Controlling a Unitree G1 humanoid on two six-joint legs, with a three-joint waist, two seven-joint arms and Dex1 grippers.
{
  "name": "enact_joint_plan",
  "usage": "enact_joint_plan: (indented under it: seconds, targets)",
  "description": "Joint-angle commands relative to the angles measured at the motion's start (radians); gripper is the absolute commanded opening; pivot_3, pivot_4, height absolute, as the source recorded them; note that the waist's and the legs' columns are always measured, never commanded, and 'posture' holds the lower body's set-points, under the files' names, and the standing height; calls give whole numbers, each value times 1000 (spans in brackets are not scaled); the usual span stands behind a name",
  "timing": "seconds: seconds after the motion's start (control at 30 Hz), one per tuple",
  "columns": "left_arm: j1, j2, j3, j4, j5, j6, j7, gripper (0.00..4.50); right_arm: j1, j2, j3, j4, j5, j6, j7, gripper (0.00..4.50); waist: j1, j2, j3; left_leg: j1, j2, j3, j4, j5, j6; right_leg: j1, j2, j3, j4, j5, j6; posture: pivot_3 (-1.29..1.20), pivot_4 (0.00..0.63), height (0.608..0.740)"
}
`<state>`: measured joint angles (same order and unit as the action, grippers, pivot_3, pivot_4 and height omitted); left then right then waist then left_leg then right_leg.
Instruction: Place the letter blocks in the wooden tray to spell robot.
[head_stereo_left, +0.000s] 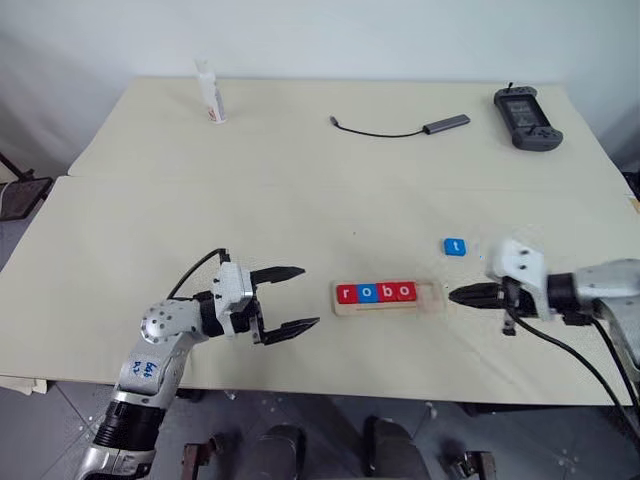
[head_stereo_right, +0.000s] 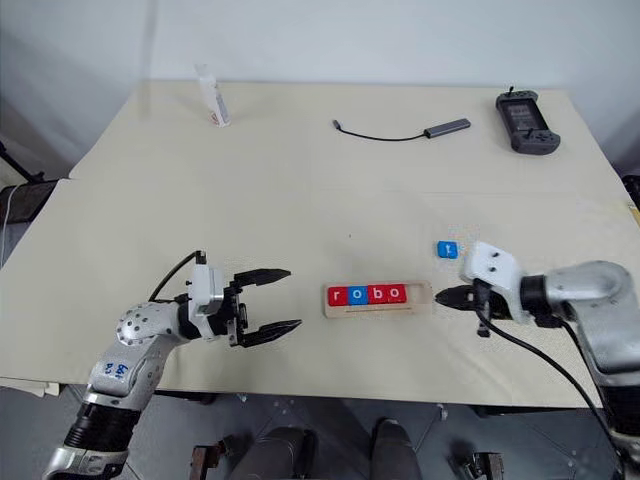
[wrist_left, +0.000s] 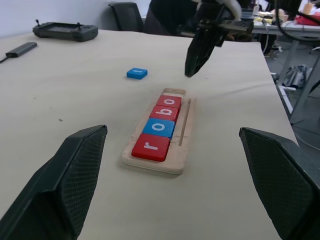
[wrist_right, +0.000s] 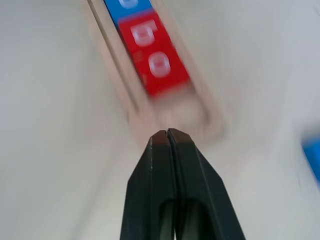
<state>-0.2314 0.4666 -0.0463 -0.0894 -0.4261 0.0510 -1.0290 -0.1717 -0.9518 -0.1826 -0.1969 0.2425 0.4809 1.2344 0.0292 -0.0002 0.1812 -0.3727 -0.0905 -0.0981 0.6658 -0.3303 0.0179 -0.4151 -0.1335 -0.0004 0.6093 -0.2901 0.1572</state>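
**Four letters in the tray, the "t" block still outside**

The wooden tray (head_stereo_left: 388, 296) lay on the tabletop (head_stereo_left: 300, 190) and served as the landmark. Inside it four letter blocks (head_stereo_left: 375, 292) sat side by side, red, blue, red, red, reading "robo"; the slot at its right end was free. The blue "t" block (head_stereo_left: 455, 245) lay on the tabletop beyond the tray's right end, apart from it. The right pincer (head_stereo_left: 455, 295) hung just beside that right end, its fingers pressed together and holding nothing. The left pincer (head_stereo_left: 297, 298) stood to the left of the tray, spread wide and empty.
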Motion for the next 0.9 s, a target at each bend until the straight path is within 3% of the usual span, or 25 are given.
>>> enact_joint_plan:
  seconds: [0.03,0.23,0.3,0.37,0.53,0.7,0.8,0.9]
  targets:
    - [-27,-6,-1,24,-4,-20,-23,4500,138,24,-177,-70,56,-9,-52,1247,-1,0,0,0,0,0,0,0,0,0,0,0,0,0,0,0,150,740]
    - [-53,-15,-13,56,-3,-22,-49,4500,222,70,-201,-78,49,-97,-141,3237,-13,0,0,3,0,3,0,0,0,1,1,2,0,0,0,0,150,740]
    - [-61,-17,-11,62,-1,-23,-52,4500,162,68,-158,-69,66,-86,-144,3237,-15,0,0,4,0,4,1,0,0,1,1,3,0,0,0,0,150,740]
    - [-65,-18,-9,64,1,-23,-52,4500,108,63,-121,-53,67,-77,-150,2764,-17,0,0,4,1,4,2,0,0,1,1,3,0,0,0,0,150,740]
    - [-48,-13,5,47,1,-24,-40,4500,44,53,-96,34,39,-101,-176,1086,-4,0,0,3,0,2,1,0,0,1,1,3,1,0,0,0,150,740]
    - [-33,-13,6,35,1,-24,-31,4500,44,51,-107,37,81,-73,-173,1086,-3,0,0,2,0,1,0,0,0,1,0,2,1,0,0,0,150,740]
    - [-33,-13,4,33,0,-23,-29,4500,71,26,-127,22,86,-50,-174,1668,-3,0,0,2,0,1,1,0,0,1,0,2,0,0,0,0,150,740]
    - [-34,-13,4,33,-1,-23,-28,4500,105,8,-170,32,95,-65,-166,2701,-4,0,0,2,0,1,1,0,0,1,0,2,0,0,0,0,150,740]
